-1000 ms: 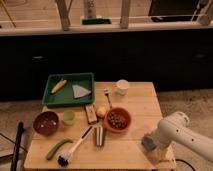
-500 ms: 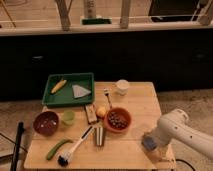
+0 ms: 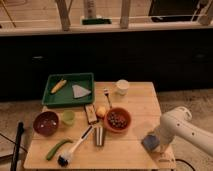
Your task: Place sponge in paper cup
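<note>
Gripper [image 3: 154, 143] at wooden table [image 3: 137, 97] right edge

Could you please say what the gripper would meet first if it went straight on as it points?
Probably the sponge: the gripper, at the table's front right corner, points down beside it, though depth is unclear.

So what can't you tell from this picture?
Camera view: the gripper, at the table's front right corner by the sponge, sits mostly behind the white arm; whether it holds the sponge is unclear.
Contents of the orange bowl: too small to name.
The arm's base: cut off at the right edge.
</note>
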Controlling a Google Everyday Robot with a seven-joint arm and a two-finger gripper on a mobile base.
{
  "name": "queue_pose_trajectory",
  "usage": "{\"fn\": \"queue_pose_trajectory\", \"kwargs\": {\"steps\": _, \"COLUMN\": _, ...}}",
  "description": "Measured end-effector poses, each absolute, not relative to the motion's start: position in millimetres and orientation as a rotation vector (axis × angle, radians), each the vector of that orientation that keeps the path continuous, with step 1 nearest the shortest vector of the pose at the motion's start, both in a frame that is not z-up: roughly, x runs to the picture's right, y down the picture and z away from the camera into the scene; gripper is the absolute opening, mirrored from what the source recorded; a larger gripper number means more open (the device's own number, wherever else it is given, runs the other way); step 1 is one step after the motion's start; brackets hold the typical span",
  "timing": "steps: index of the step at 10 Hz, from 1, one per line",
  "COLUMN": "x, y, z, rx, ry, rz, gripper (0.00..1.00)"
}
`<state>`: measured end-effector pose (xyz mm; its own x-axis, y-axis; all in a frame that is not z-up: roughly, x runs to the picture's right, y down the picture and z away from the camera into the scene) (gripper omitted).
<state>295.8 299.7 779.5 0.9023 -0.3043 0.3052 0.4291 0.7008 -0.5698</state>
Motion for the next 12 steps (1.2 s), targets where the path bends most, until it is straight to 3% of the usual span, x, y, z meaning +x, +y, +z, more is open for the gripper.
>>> {"fn": "queue_pose_trajectory", "kwargs": {"steps": 4, "x": 291, "y": 286, "z": 783, "rx": -0.68, "ry": -0.214, "rz": -0.433, "gripper": 0.05}}
{"fn": "queue_pose_trajectory", "kwargs": {"steps": 5, "x": 289, "y": 281, "z": 784, "rx": -0.678, "ry": -0.219, "rz": -0.437, "gripper": 0.0}}
{"fn": "queue_pose_trajectory", "kwargs": {"steps": 12, "x": 280, "y": 209, "z": 786, "rx": -0.608, "ry": -0.253, "rz": -0.477, "gripper": 0.0}}
